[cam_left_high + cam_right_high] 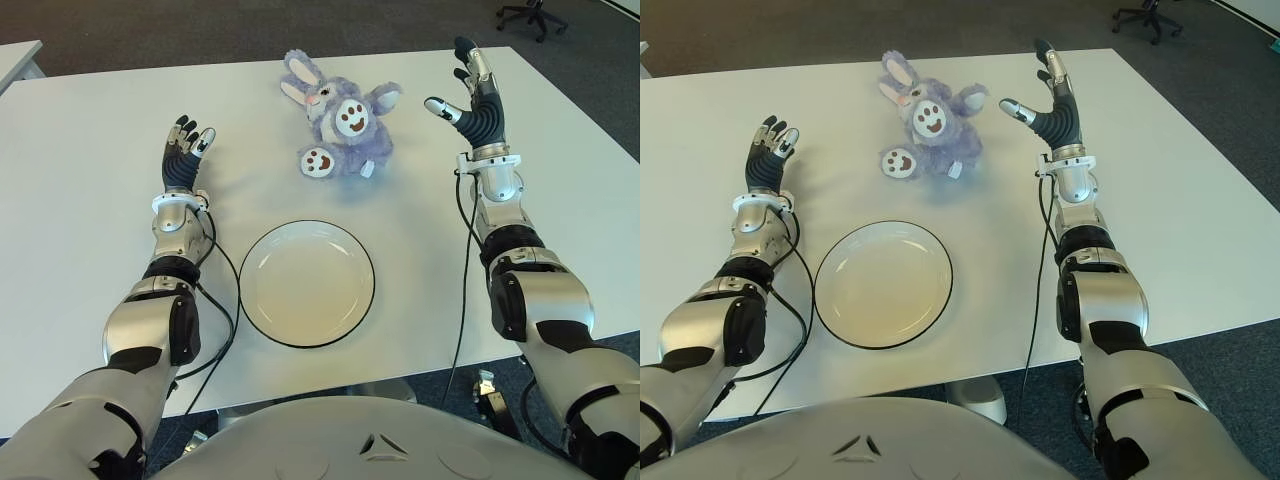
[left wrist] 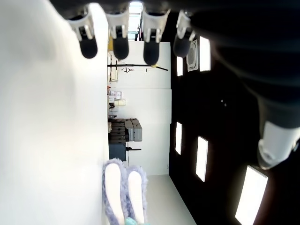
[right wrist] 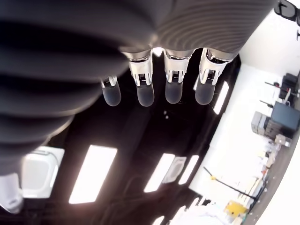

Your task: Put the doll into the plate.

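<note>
You have a broad white rectangular table point(image 1: 90, 150) in front of you. On it, near the front edge, sits a round white plate with a thin dark rim point(image 1: 306, 283), upright and empty. Farther back, a fluffy purple plush rabbit doll point(image 1: 340, 117) lies on its back on the tabletop, apart from the plate.

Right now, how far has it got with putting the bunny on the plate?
Nothing looks done yet. The doll lies on the table, beyond the plate, which holds nothing. The right hand is raised open beside the doll; the left hand is open too. Grasping, carrying and placing all remain.
</note>
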You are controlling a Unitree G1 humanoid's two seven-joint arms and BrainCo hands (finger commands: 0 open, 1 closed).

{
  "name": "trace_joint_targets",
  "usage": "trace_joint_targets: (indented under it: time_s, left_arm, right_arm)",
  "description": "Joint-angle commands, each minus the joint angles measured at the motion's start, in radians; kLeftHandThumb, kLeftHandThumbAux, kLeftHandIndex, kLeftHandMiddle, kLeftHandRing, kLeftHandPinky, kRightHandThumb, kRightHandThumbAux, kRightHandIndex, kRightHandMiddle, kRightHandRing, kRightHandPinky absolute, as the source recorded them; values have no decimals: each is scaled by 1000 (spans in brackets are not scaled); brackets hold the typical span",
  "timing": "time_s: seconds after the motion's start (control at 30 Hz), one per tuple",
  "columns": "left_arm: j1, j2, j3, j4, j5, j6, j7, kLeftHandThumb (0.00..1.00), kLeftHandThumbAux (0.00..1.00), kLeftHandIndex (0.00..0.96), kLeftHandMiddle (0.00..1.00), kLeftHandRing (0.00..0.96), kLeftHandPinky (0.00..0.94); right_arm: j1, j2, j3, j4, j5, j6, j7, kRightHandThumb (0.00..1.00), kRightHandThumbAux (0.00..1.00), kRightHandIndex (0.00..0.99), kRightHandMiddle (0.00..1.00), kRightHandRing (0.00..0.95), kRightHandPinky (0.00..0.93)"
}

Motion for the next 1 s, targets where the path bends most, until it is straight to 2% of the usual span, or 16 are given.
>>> trace_joint_targets:
  time_s: [0.03, 0.3, 0.43, 0.7, 1.0]
  left_arm:
    - [99, -55, -7, 86, 3, 75, 4, 29, 539, 0, 101, 43, 0]
    - [94, -56, -5, 90, 2, 79, 6, 16, 547, 0, 101, 45, 0]
    - [93, -55, -7, 91, 6, 78, 9, 8, 535, 0, 97, 38, 0]
    - [91, -55, -9, 93, 8, 78, 9, 11, 535, 0, 95, 37, 0]
    - [88, -57, -5, 94, 3, 77, 9, 15, 522, 0, 106, 43, 0]
  right_arm:
    - [-17, -10, 22, -5, -28, 1, -9, 71, 491, 0, 0, 0, 2]
    - [-33, -25, 46, 3, -54, 15, -14, 48, 414, 0, 0, 0, 18]
    - [-39, -37, 62, 5, -70, 29, -10, 60, 342, 0, 0, 0, 26]
    - [-45, -46, 80, 2, -89, 58, -12, 101, 276, 0, 0, 0, 36]
    - [-48, -60, 111, -8, -138, 74, -67, 106, 260, 0, 0, 0, 0]
